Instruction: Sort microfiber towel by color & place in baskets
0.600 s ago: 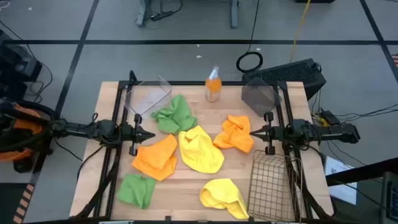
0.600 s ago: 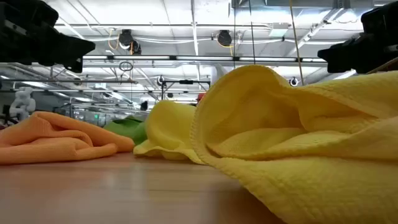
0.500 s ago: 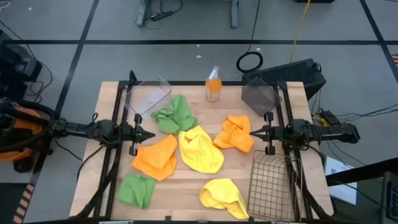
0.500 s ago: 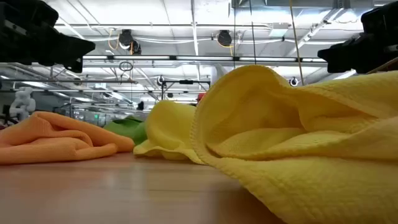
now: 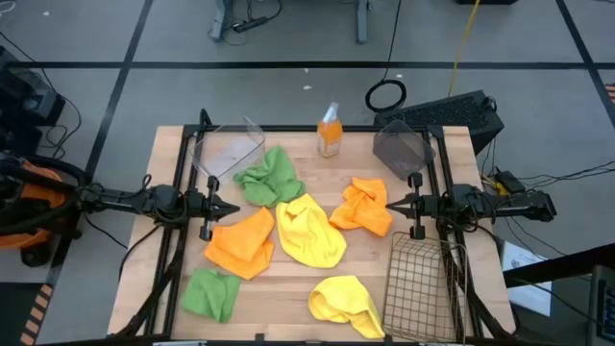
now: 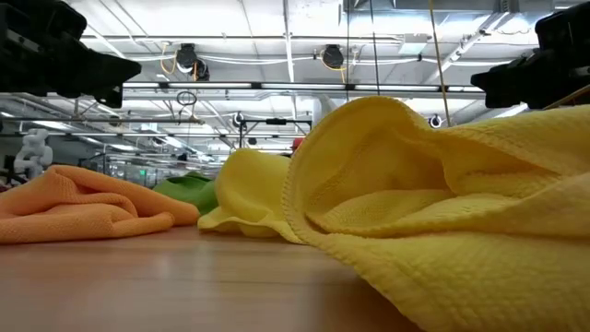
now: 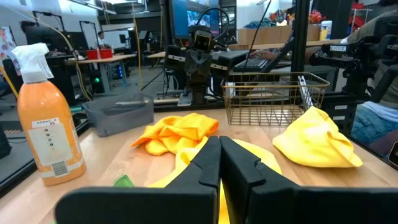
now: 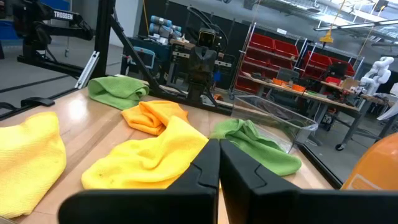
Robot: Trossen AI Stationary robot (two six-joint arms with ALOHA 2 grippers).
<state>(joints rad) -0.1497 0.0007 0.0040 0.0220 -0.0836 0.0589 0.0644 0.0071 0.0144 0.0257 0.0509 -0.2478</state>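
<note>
Six microfiber towels spread loose on the wooden table, none yet in a basket. No change against the frames half a second earlier: same cloth positions, same arm poses, hence no sorting begun and the task judged at its very start.

Left gripper poised at the table's left edge, fingers pressed together, holding nothing, tip just beside the near orange towel but not visibly touching it. Right gripper mirrored at the right edge, fingers likewise closed and empty, tip just beside the second orange towel.

Cloth layout, high view:
- green towel toward the far side, near the clear plastic basket;
- second green towel at the near left corner;
- yellow towel at centre, beside the near orange one;
- second yellow towel at the near edge, just beside the brown wire mesh basket.

Dark smoky basket at the far right; orange spray bottle between the two plastic baskets, outside the task.

Next move judged to require opening one pair of fingers before any grasp.
</note>
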